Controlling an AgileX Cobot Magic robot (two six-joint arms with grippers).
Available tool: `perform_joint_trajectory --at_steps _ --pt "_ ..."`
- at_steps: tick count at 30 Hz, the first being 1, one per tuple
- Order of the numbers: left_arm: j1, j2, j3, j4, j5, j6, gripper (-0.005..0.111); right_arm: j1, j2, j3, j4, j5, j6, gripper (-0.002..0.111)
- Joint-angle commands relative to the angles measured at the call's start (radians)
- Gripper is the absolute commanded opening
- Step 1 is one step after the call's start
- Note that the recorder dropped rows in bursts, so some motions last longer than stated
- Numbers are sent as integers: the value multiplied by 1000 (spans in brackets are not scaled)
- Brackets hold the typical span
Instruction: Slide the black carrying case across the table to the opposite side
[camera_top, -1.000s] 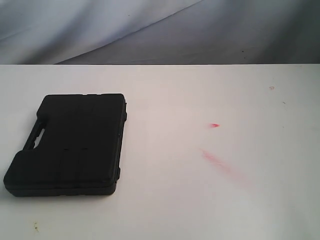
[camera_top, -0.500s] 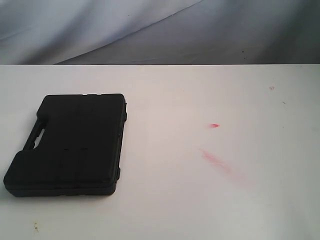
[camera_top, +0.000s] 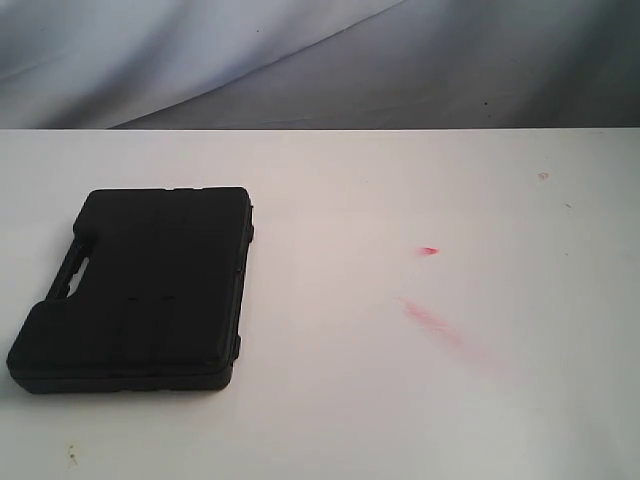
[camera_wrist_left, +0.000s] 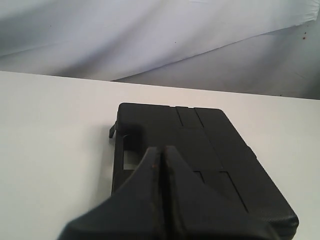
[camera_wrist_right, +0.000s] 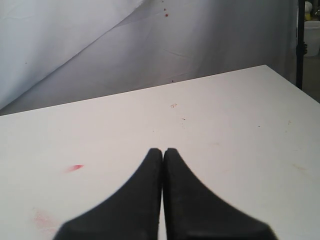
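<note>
The black carrying case (camera_top: 140, 285) lies flat on the left part of the white table (camera_top: 400, 400), its handle cut-out toward the left edge. Neither arm shows in the exterior view. In the left wrist view my left gripper (camera_wrist_left: 161, 149) is shut with nothing between its fingers, and it is held back in front of the case (camera_wrist_left: 200, 155), well above the table. My right gripper (camera_wrist_right: 163, 150) is also shut and empty, over bare table (camera_wrist_right: 225, 130) well away from the case.
Red smears (camera_top: 430, 322) and a small red mark (camera_top: 429, 250) stain the table right of centre. A grey-white cloth backdrop (camera_top: 320, 60) hangs behind the far edge. The table's right edge (camera_wrist_right: 292, 85) shows in the right wrist view.
</note>
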Motion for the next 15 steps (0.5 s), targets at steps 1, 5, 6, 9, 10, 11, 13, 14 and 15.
perform_joint_trajectory --at_steps 1,5,6,9,10,11,13,14,15 --pt "-4 -2 4 2 4 -7 0 3 -5 3 7 3 0 0" --pt "-4 -2 4 2 4 -7 0 3 -5 3 7 3 0 0" --pt "-4 -2 4 2 4 -7 0 3 -5 3 7 3 0 0" --pt "-4 -2 4 2 4 -7 0 3 -5 3 7 3 0 0" --pt "-4 -2 4 2 4 -7 0 3 -5 3 7 3 0 0" --pt "-4 -2 4 2 4 -7 0 3 -5 3 7 3 0 0" --pt "-4 -2 4 2 4 -7 0 3 -5 3 7 3 0 0" --pt "-4 -2 4 2 4 -7 0 3 -5 3 7 3 0 0" --pt "-4 -2 4 2 4 -1 0 3 -5 3 7 3 0 0"
